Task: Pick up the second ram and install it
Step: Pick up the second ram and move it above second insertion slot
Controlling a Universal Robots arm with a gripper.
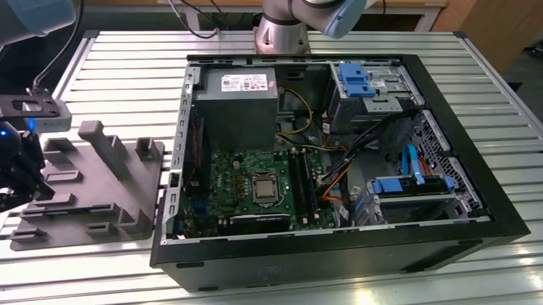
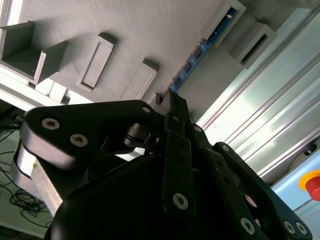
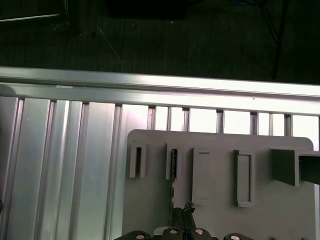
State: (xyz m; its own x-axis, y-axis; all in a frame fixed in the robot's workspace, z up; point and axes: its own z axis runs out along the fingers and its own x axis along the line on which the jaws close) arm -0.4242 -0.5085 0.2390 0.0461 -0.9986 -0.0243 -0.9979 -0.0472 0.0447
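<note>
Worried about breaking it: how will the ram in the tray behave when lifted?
The second ram looks thin and flat, so probably light and stiff, yet fragile if bent. On edge in a slot of the tray, it would likely tip unsupported.

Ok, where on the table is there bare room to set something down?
Bare table slats on the far side of the grey tray, and a narrow strip on its near side. Crowded: the gripper at the tray, cables inside the open case.

An open black case [image 1: 339, 260] lies on the metal surface [image 1: 127, 82], a grey power supply [image 1: 238, 108] and blue drive caddies [image 1: 355, 79] inside. A grey tray [image 1: 102, 184] sits beside it, on the exterior view's left.
</note>
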